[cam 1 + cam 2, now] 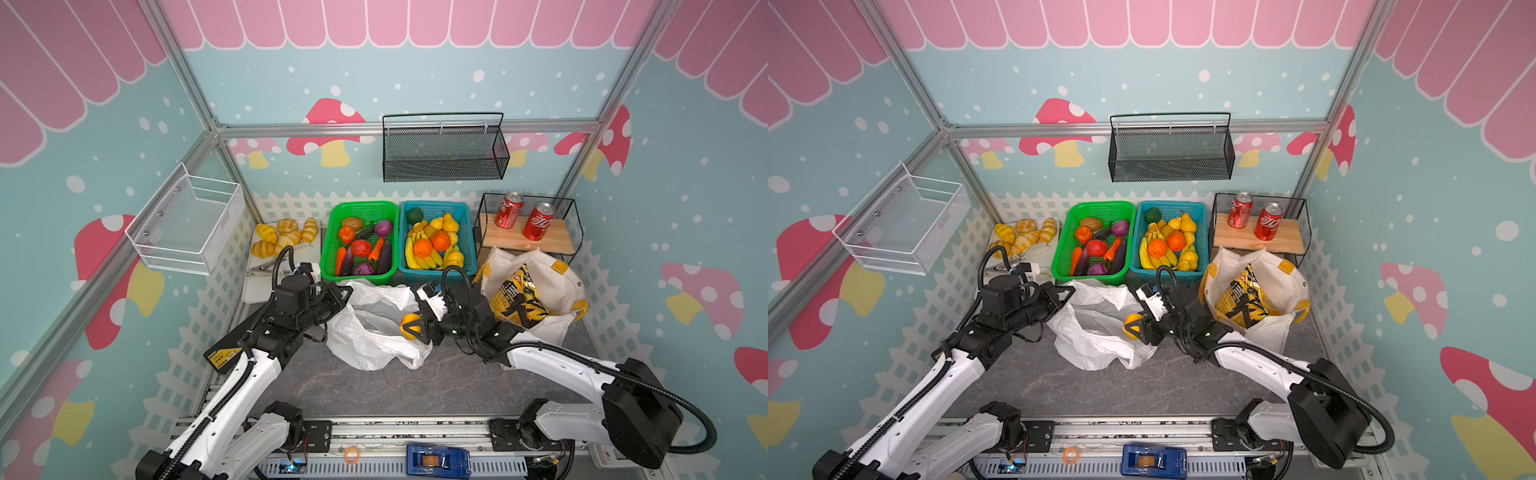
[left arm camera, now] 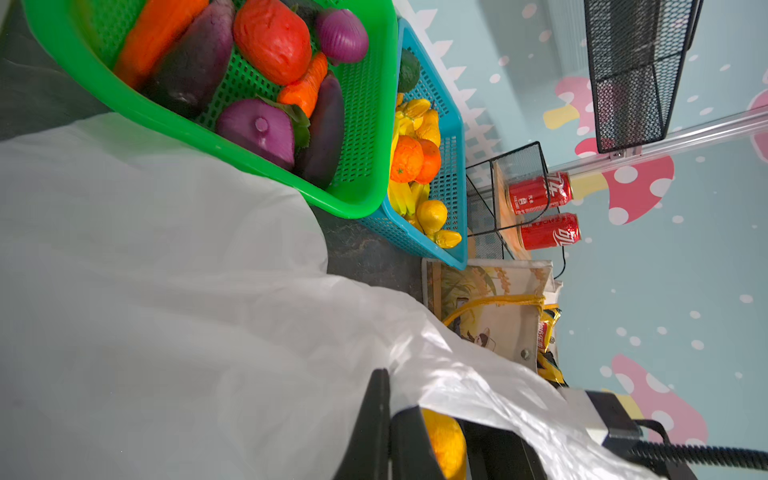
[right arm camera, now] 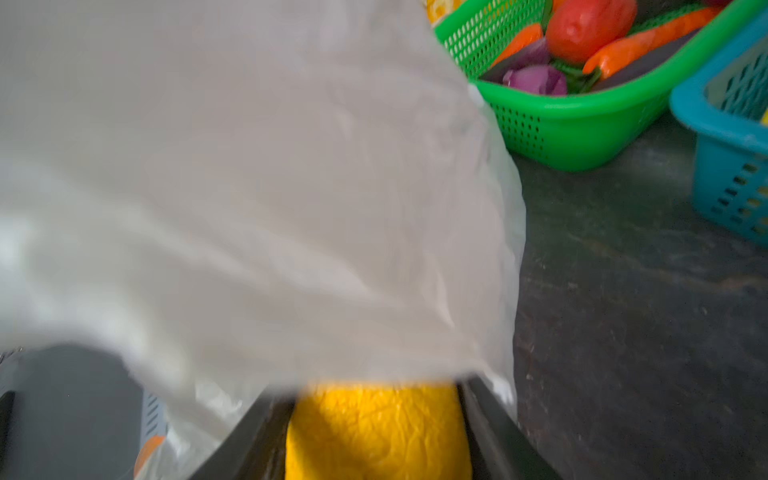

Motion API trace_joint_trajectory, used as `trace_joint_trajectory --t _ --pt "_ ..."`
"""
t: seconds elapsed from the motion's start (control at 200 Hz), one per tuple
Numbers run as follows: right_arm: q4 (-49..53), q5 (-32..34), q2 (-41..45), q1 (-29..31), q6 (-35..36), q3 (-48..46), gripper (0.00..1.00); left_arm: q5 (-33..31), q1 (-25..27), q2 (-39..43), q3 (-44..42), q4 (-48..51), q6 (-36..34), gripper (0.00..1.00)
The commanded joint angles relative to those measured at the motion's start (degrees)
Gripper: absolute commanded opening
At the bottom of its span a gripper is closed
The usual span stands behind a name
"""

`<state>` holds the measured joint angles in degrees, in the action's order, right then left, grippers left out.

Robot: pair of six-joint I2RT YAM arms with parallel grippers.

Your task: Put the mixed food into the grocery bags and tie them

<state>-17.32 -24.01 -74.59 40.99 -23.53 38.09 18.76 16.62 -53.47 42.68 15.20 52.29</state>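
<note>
Over on the left of both top views, behind the left arm, the golden bread rolls (image 1: 282, 237) lie out of play. The left gripper (image 1: 343, 291) reaches rightward with its jaws pressed tight together, pinching what looks like the upper lip of the white plastic bag (image 1: 374, 345) and lifting that corner off the dark tabletop (image 1: 415, 390). Behind the bag stand the green basket (image 1: 357, 204) of vegetables and, to its right, the blue basket (image 1: 434, 203) of fruit. The bag sprawls with its long axis running from the held far-left corner toward the near right, and a shadowed gap under the raised lip marks the mouth. At the bag's right edge the right gripper (image 1: 411, 327) points leftward, jaws roughly half spread and clamped on a yellow toy fruit (image 1: 407, 319). So the opening lies to the left of the fruit, between the two grippers, and the right arm is the one that has to cover that gap. In the right wrist view crinkled film hangs directly ahead of the fruit; whether that is the inside of the mouth or an outer fold I cannot tell. The left wrist view shows the fruit just under the lifted edge, which suggests it is at the mouth. Further right the cream cloth tote (image 1: 557, 286) stands open with a yellow-and-black snack packet (image 1: 517, 299) poking out, below the shelf of red soda cans (image 1: 539, 222).
</note>
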Motion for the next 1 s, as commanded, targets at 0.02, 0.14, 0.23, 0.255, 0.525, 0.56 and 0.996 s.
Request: trace_joint_trajectory --t 0.02,0.14,0.23,0.255,0.525,0.56,0.996 --pt "-21.0 6.6 -4.0 1.9 -8.2 -0.9 0.31 4.4 2.6 -0.1 1.6 -2.8 2.4 0.00" --pt "-18.0 16.0 -8.0 4.0 -13.9 3.5 0.31 3.4 6.6 0.0 1.3 -6.7 5.8 0.00" --pt "-13.9 20.3 -11.7 5.6 -17.4 7.3 0.33 3.4 9.1 -0.7 0.8 -9.6 7.8 0.00" --pt "-13.2 20.6 -12.7 5.8 -18.5 8.1 0.35 3.9 9.1 -1.1 0.6 -10.8 8.6 0.00" --pt "-9.9 11.7 -18.3 5.8 -17.2 11.9 0.54 6.4 7.2 -4.6 -0.2 -14.9 9.2 0.00" --pt "-8.4 12.0 -18.2 5.7 -16.5 11.6 0.57 7.0 7.1 -4.8 -0.2 -15.2 9.3 0.00" --pt "7.1 2.2 -7.2 1.3 -1.4 11.5 0.83 10.3 -1.7 -3.9 -1.9 -14.9 8.8 0.00"
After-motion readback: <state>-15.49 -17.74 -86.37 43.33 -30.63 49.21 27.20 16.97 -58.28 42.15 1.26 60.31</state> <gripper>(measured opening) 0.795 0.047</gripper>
